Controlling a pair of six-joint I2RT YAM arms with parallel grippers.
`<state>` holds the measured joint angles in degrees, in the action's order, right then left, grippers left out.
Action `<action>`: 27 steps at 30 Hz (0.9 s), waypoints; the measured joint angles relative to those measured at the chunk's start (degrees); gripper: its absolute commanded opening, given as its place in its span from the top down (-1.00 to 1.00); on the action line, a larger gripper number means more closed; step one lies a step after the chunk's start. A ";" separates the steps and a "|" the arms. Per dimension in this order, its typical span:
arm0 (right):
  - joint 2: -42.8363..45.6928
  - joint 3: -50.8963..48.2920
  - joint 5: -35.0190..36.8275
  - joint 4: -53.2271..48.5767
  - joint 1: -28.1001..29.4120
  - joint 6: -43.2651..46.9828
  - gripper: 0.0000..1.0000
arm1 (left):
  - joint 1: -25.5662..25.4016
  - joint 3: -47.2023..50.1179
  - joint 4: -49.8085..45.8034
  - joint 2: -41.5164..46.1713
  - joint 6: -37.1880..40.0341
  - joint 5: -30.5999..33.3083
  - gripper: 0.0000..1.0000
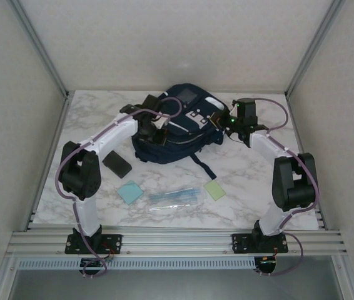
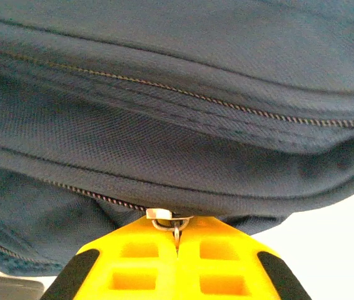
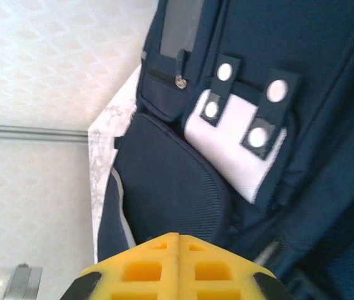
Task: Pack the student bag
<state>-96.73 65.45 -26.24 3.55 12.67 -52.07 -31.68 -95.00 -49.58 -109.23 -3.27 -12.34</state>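
- So, the student bag lies toward the back middle of the marble table, and from what I can see it's zipped up.
- The left gripper is pressed together on the little metal zipper pull, pinching it right at the fingertips. The zipper runs off to the left of it across the navy fabric.
- The right gripper is at the bag's right side with its yellow fingers shut flat against each other and nothing between them. It looks just off the fabric, facing the white patch with the snap tabs, but I can't tell if it's touching.
- Nothing's packed yet by the look of it: a black pouch, a light blue pad, a clear sleeve of pens and a green pad all sit on the table in front of the bag.
- My read: this is the opening-the-bag step.
- Next move probably calls for dragging the pull along the zipper line, following its curve and not yanking straight. The bag's soft, so it could slide or bunch up; the right gripper holding it down would help.
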 measured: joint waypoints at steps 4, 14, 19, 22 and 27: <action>0.37 0.33 -1.29 -1.79 -0.04 -0.15 -0.02 | -4.04 -5.01 -0.04 -0.33 -1.95 -3.74 1.00; 10.73 -4.68 -5.68 -10.97 -0.04 -2.62 -0.21 | -9.55 -13.18 0.13 -6.12 -6.01 -8.17 1.00; 12.41 -6.58 -6.64 -11.63 0.42 -4.85 -0.23 | -10.62 -13.55 0.00 -7.52 -7.41 -8.63 1.00; 12.13 -6.75 -6.58 -11.72 0.74 -5.79 -0.24 | -10.67 -13.55 0.07 -7.67 -8.00 -8.61 1.00; 11.63 -6.80 -6.38 -12.94 1.66 -5.95 -0.27 | -10.86 -13.55 0.07 -7.74 -8.85 -7.02 1.00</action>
<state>-85.10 58.65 -32.62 -9.39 14.33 -58.02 -42.54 -108.55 -49.52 -116.97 -12.12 -19.35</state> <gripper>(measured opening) 0.626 0.037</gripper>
